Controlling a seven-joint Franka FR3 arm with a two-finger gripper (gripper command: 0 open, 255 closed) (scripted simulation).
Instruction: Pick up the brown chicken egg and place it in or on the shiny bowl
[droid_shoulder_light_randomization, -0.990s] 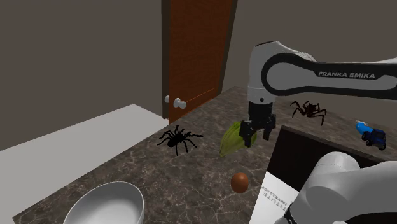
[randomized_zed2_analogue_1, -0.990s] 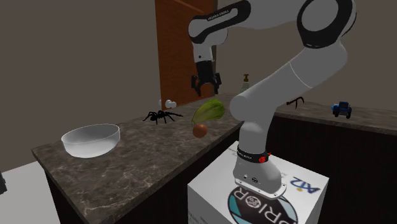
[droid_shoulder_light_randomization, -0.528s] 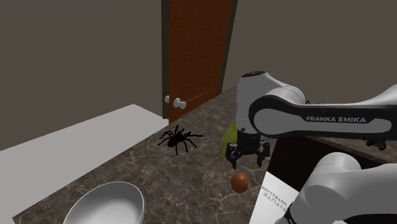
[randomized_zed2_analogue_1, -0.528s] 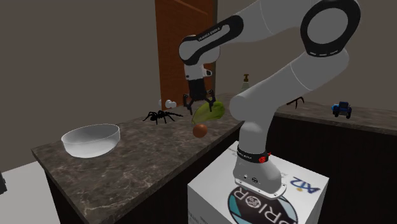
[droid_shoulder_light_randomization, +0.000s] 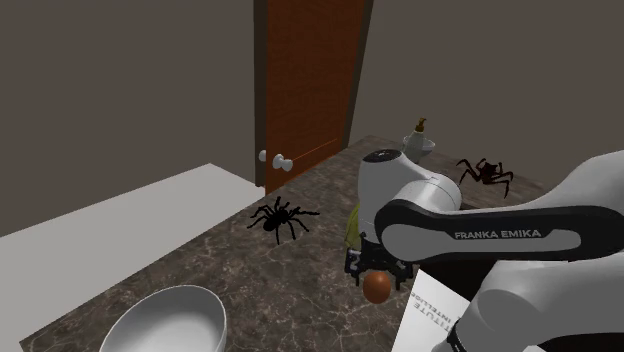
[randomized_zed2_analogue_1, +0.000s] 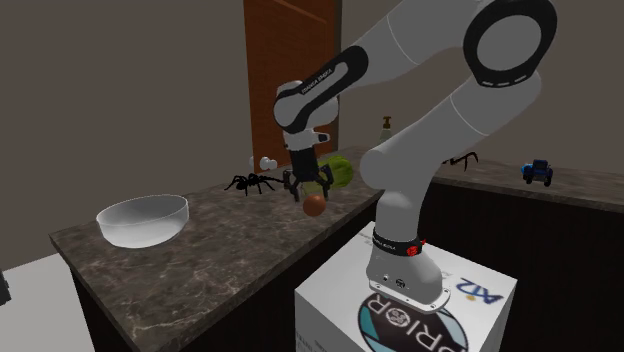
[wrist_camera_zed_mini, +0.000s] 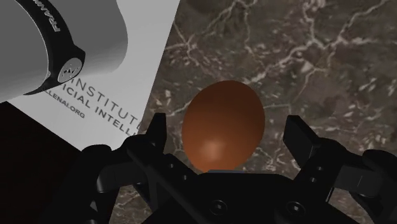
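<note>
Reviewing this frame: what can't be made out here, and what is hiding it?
- Green leafy vegetable: in the shoulder view it is mostly behind the arm, so its kind is unclear.
- Bowl: in the shoulder view it is cut off by the bottom edge.
- Brown egg: in the wrist view its near end is hidden behind the base of the open jaws.
- Pale bottle: in the second exterior view it is too small to identify.

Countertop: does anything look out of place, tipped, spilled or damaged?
Nothing looks spilled or broken. The oddities are a black spider mid-counter and a second spider farther back, strange company for food. The bowl stands upright, and the brown egg lies whole on the counter inside the open gripper.
</note>
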